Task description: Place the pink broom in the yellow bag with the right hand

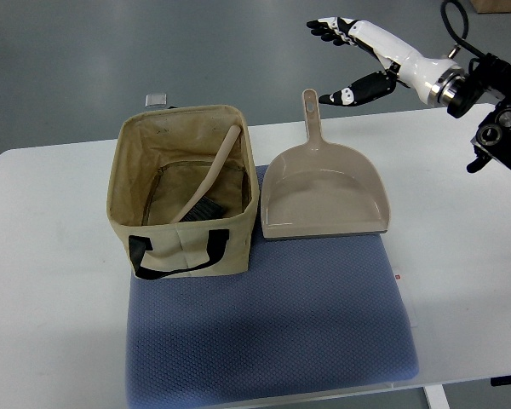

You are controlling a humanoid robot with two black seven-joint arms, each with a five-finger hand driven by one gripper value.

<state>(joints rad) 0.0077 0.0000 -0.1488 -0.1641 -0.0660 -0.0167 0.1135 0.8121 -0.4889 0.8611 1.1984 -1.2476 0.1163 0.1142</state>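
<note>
The yellowish-beige fabric bag (180, 249) with black handles stands open on the left part of the blue mat (272, 332). The pale pink broom (213, 175) lies inside it, its handle leaning against the bag's back right rim and its dark bristles on the bag floor. My right hand (347, 61) is raised above the table's far edge, up and right of the bag, with fingers spread and empty. The left arm does not show.
A pink dustpan (324, 196) lies on the mat right of the bag, its handle pointing away toward my right hand. The white table (51, 256) extends around the mat. A small metal clip (157, 100) sits behind the bag.
</note>
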